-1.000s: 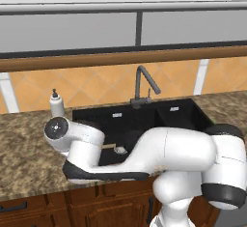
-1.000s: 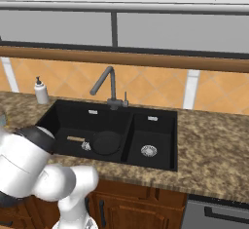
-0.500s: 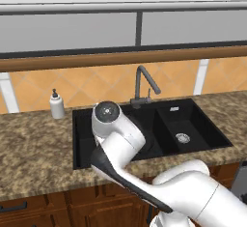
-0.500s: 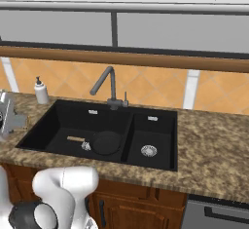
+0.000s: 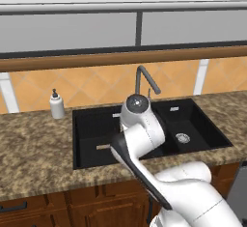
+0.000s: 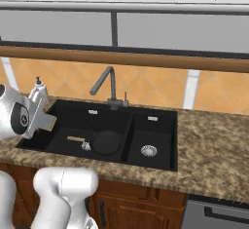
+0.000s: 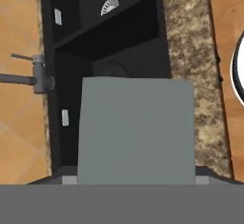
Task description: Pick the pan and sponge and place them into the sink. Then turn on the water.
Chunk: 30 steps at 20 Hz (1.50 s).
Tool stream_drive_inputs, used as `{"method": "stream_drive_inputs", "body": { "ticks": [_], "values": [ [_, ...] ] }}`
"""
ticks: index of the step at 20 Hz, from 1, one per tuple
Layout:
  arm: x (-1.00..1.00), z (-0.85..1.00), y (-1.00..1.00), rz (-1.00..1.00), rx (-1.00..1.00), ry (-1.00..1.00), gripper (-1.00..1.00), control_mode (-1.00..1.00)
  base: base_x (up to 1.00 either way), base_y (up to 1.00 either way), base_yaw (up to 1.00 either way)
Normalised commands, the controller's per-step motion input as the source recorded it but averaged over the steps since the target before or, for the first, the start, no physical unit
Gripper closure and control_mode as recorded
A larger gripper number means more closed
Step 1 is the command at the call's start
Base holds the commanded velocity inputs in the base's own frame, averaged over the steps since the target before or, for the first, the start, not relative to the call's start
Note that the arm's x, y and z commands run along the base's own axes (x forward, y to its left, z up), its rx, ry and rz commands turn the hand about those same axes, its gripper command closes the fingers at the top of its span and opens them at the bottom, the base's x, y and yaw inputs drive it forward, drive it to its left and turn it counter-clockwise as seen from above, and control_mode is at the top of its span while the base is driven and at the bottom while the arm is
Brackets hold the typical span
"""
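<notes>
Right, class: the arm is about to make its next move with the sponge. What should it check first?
1. Pan lies in the large basin of the sink: ok.
2. Sponge gripped in the pincer: ok.
3. Sponge fully over the basin, past the left rim: cannot tell.
4. Room in the basin beside the pan for the sponge: ok.
5. Faucet spout points over the large basin: ok.
6. Water running: not ok; no stream shows, so that step is not yet done.
</notes>
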Motion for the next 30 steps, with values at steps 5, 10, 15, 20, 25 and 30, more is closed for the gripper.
{"method": "stream_drive_inputs", "body": {
  "ticks": [5,10,15,20,25,30],
  "values": [
    [0.51,-0.08,-0.07,-0.28,-0.11,0.13,1.0,-1.0,0.0,0.0,0.0],
    [0.51,-0.29,0.0,-0.29,-0.12,0.16,1.0,-1.0,0.0,0.0,0.0],
    [0.48,-0.46,0.0,-0.14,-0.07,0.14,1.0,-1.0,0.0,0.0,0.0],
    [0.51,-0.5,0.0,-0.07,-0.07,0.06,1.0,-1.0,0.0,0.0,0.0],
    [0.45,-0.58,0.0,-0.01,-0.1,0.02,1.0,-1.0,0.0,0.0,0.0],
    [0.33,-0.56,0.0,-0.01,-0.02,0.0,1.0,-1.0,0.0,0.0,0.0]
  ]
}}
